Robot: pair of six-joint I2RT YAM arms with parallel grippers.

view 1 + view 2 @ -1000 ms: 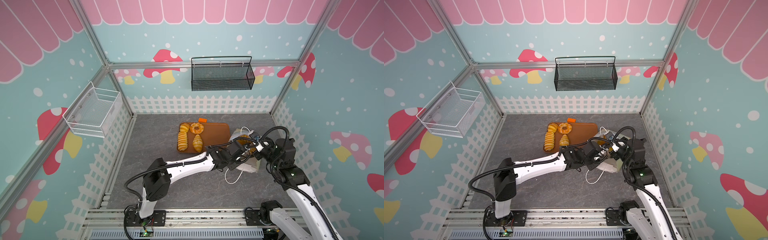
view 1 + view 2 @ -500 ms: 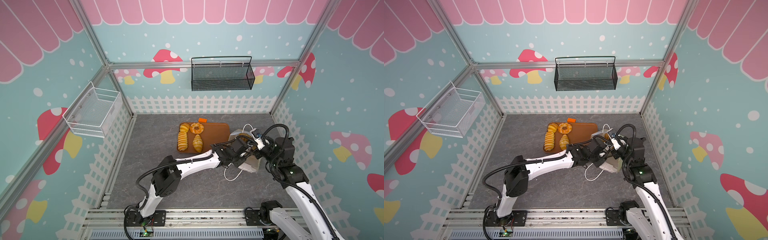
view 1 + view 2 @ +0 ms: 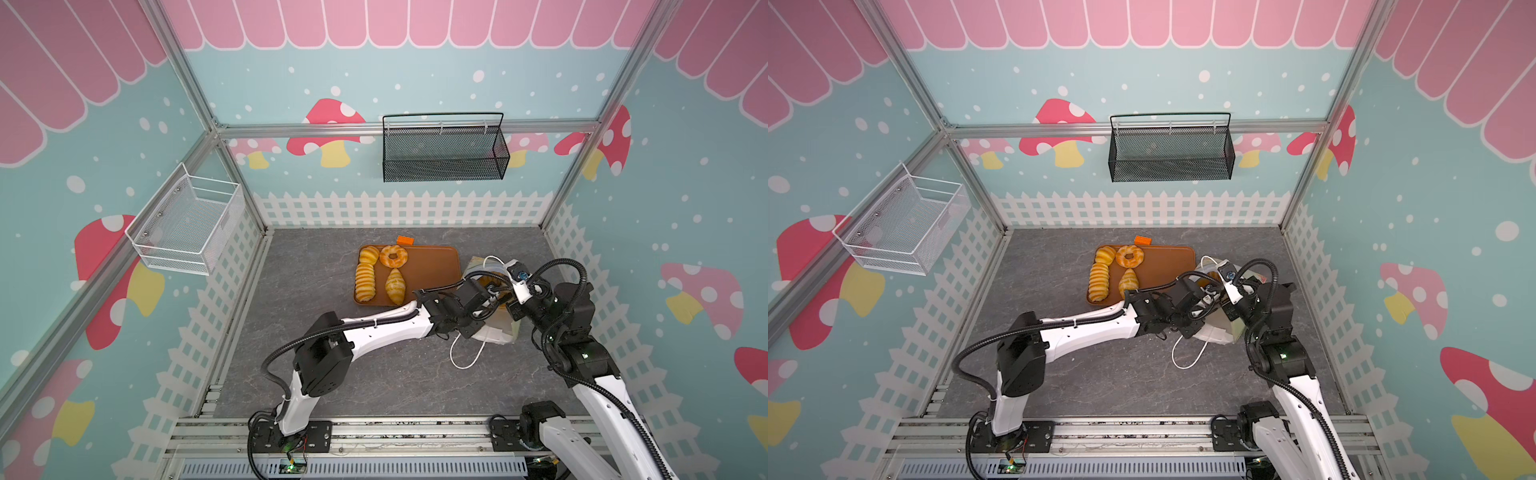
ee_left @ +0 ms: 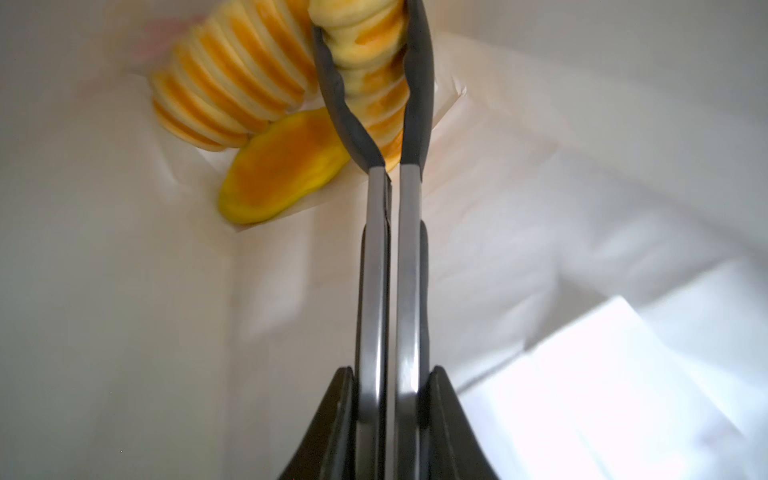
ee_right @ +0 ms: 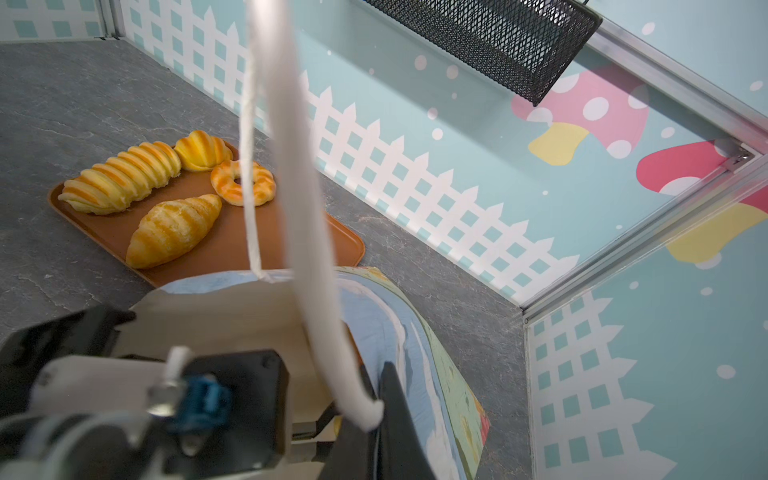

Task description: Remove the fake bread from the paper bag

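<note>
Golden glossy toy breads point(image 3: 365, 281): four lie on your flat orange-brown tray point(image 3: 432, 270), three show inside the white-lined paper bag point(image 5: 407, 316), your left hand point(image 4: 392, 399) clamping steel tongs point(image 4: 374, 270) on a ridged roll point(image 4: 370, 54), right hand point(image 5: 372, 419) pinching its white cord handle point(image 5: 291, 166).

Both top views look steeply down from high at the front toward the back wall point(image 3: 415, 83), far enough to hold the whole floor point(image 3: 374, 374), the tray point(image 3: 432, 266) and the paper bag point(image 3: 498, 334); they overlap almost entirely. The left wrist camera peers along the tongs point(image 4: 374, 270) into the bag's white inside, close to the fake bread point(image 4: 232, 91). The right wrist camera sits just above the bag's rim, facing the tray and the back wall beyond.
</note>
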